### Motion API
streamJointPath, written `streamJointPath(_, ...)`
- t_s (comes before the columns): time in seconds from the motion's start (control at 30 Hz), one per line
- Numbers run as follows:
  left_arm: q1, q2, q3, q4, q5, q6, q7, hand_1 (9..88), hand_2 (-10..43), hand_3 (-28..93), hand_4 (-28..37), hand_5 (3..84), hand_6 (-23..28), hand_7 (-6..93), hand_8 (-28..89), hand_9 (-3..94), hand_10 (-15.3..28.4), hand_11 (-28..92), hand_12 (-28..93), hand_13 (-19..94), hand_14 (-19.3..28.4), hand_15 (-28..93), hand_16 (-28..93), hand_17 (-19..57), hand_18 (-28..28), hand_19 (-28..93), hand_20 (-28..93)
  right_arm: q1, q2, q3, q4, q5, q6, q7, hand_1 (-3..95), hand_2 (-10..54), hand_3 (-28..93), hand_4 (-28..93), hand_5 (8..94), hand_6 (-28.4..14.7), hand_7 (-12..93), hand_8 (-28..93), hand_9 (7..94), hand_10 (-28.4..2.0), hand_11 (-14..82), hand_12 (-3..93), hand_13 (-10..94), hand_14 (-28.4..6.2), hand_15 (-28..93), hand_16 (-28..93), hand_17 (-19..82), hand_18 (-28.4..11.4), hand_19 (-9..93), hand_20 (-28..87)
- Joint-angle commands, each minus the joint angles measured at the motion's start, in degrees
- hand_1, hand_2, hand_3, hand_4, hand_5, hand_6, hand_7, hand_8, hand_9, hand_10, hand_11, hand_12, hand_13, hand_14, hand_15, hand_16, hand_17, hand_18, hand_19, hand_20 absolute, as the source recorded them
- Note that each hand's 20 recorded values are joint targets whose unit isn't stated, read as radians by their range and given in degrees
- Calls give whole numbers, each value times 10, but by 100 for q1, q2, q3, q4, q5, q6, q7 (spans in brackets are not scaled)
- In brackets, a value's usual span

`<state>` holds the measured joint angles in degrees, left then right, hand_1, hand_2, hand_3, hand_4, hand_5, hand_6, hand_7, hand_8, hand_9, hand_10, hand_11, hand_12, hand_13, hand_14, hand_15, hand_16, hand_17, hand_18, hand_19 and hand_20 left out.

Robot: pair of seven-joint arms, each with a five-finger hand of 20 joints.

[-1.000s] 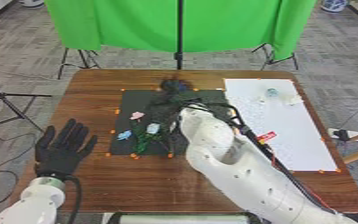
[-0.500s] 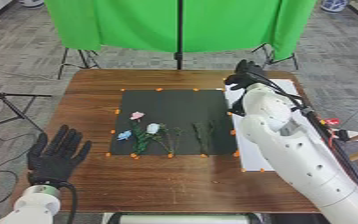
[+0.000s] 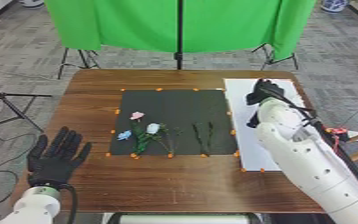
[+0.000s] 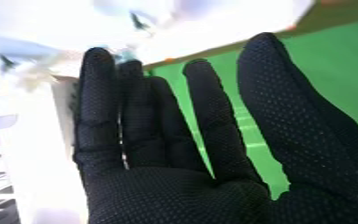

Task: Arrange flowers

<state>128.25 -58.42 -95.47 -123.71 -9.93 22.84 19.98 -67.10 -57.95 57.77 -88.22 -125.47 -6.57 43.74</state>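
Note:
In the head view, my right hand (image 3: 264,91) is over the far part of the white sheet (image 3: 261,160). My right hand (image 4: 180,182) has straight, open fingers in the right wrist view; a pale flower (image 4: 33,74) with green leaves lies beyond them. On the black mat (image 3: 168,102) lie a pink flower (image 3: 137,115), a blue flower (image 3: 124,135) and a white flower (image 3: 153,128), with green stems toward the near edge. Another dark green stem (image 3: 203,139) lies on the mat's right part. My left hand (image 3: 55,159) hovers open above the table, left of the mat.
Small orange markers (image 3: 159,89) edge the mat and sheet on the brown table (image 3: 158,182). A green curtain (image 3: 122,25) hangs behind, with a black stand (image 3: 179,60) at the far edge.
My right arm has swung from over the mat to the right, uncovering the stem there, and the hand is now over the white sheet. My left hand has barely shifted.

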Motion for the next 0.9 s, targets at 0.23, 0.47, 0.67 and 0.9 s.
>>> streamJointPath(0.23,107,-70,67,-21,-27,144,-56,286,137,757,-283,491,76,216,-113,436,160,327,131,336,160,558,-61,-47,154,423,201,-174,-3,191,219,290,-273,188,521,-65,795,-281,502,-55,207,-113,447,-195,173,166,399,-172,479,122,259,-223,737,188)
streamJointPath(0.47,68,-67,108,-7,-61,156,-60,287,140,756,-283,492,76,218,-113,435,160,328,131,336,160,561,-62,-47,154,425,201,-268,53,-33,284,41,348,66,612,-65,714,-282,567,-35,352,48,621,-140,217,419,536,-86,527,355,324,-196,793,286)
streamJointPath(0.67,41,-63,110,12,-57,154,-70,286,141,757,-283,492,77,218,-114,436,160,330,131,336,161,563,-63,-47,153,427,201,-352,125,-119,271,-79,758,-43,620,-59,691,-283,636,-16,408,88,695,-120,244,487,615,-68,508,401,341,-203,815,320)
streamJointPath(0.9,100,-59,62,-13,-57,149,-67,286,141,757,-283,493,77,218,-114,436,160,330,130,337,161,563,-64,-47,154,428,200,-426,279,-258,-258,-205,1256,-239,615,-58,699,-283,646,-15,410,91,714,-118,242,497,626,-69,507,409,348,-207,826,335)
